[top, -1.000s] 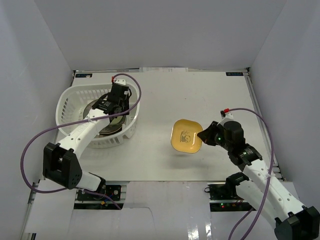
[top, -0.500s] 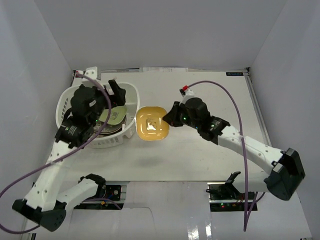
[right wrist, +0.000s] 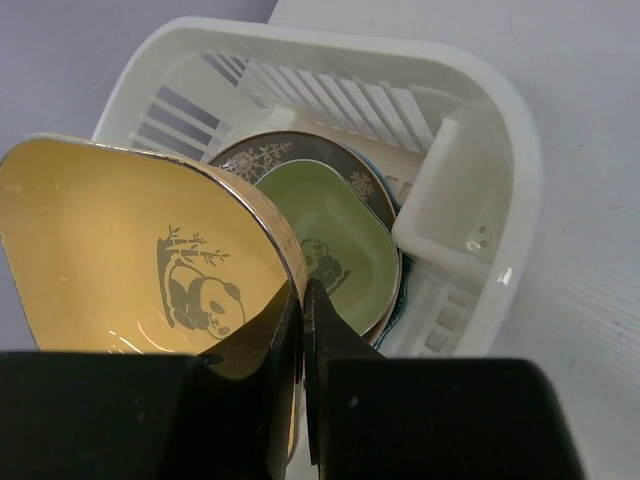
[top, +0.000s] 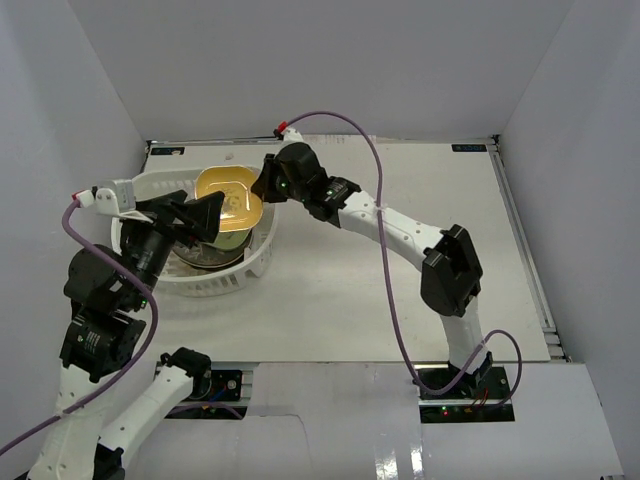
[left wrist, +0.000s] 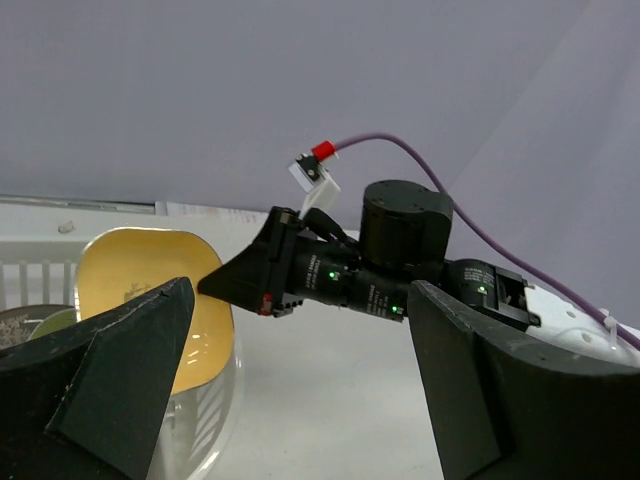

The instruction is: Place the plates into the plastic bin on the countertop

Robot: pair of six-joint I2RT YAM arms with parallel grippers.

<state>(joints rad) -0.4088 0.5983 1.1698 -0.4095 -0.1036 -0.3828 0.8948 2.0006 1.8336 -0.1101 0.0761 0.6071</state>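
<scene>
My right gripper [top: 262, 190] is shut on the rim of the squarish yellow plate [top: 227, 199] and holds it above the white plastic bin [top: 150, 185]. In the right wrist view the yellow plate [right wrist: 130, 260] with its panda picture hangs over the bin [right wrist: 500, 170], where the green plate [right wrist: 330, 225] lies on the grey patterned plate [right wrist: 262, 147]. My left gripper [top: 205, 215] is open and empty, raised beside the bin's left part. The left wrist view shows the yellow plate [left wrist: 135, 280] and my right gripper [left wrist: 215, 287] between my own fingers [left wrist: 115, 385].
The white countertop [top: 400, 260] lies to the right of the bin, with white walls on three sides. The right arm [top: 390, 225] stretches across the table to the bin. Purple cables loop over both arms.
My right gripper has carried the yellow plate from the table's middle leftward to above the bin. My left arm has risen out of the bin and pulled back toward the near left.
</scene>
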